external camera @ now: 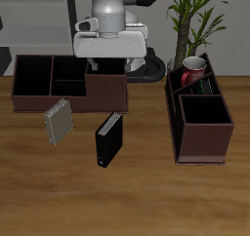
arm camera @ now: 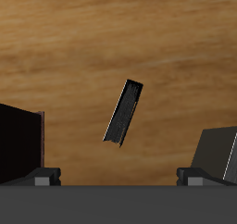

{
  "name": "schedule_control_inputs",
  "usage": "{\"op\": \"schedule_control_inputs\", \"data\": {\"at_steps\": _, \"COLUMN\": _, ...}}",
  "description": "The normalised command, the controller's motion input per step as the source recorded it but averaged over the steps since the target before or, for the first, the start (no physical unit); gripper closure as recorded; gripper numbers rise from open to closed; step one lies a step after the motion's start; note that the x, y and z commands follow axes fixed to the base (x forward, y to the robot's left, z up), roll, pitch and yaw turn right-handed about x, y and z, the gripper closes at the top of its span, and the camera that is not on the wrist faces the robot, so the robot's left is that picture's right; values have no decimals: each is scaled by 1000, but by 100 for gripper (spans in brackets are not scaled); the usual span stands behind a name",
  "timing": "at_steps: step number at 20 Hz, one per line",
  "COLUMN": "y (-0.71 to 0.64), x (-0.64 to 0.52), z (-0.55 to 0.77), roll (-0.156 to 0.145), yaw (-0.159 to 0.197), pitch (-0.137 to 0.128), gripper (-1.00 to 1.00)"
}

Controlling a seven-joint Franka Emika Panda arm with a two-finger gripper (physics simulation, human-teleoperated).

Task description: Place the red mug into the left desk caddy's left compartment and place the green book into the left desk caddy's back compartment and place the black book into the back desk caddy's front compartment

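The black book [external camera: 109, 137] stands upright on the table nearer the front edge; it also shows in the wrist view [arm camera: 123, 112], apart from the fingers. The red mug [external camera: 193, 68] sits in the far end of the left desk caddy [external camera: 179, 123], and the green book [external camera: 204, 85] lies in the same caddy just in front of it. The back desk caddy [external camera: 109, 92] stands before the robot's base. My gripper [external camera: 102, 62] [arm camera: 123, 177] hangs above the back caddy, open and empty, with the fingertips [arm camera: 42, 175] wide apart.
A grey book [external camera: 59, 121] leans on the table in front of the back caddy. A potted plant [external camera: 186, 16] stands behind the left caddy. In the wrist view a dark box corner [arm camera: 18, 140] and a grey block [arm camera: 218, 149] flank the black book.
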Motion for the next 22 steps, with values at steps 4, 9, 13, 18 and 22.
{"op": "schedule_control_inputs", "data": {"at_steps": 4, "y": -234, "x": 132, "z": -7, "roll": 36, "yaw": -4, "pitch": -27, "gripper": -100}}
{"op": "schedule_control_inputs", "data": {"at_steps": 9, "y": -150, "x": 246, "z": -99, "roll": 22, "yaw": -11, "pitch": -7, "gripper": -100}}
{"op": "schedule_control_inputs", "data": {"at_steps": 13, "y": -84, "x": 286, "z": -154, "roll": -13, "yaw": -21, "pitch": 8, "gripper": -100}}
{"op": "schedule_control_inputs", "data": {"at_steps": 18, "y": -221, "x": 306, "z": -238, "roll": -40, "yaw": -47, "pitch": 27, "gripper": -100}}
{"op": "schedule_control_inputs", "data": {"at_steps": 22, "y": 80, "x": 152, "z": -304, "roll": 9, "yaw": -35, "pitch": 17, "gripper": -100}}
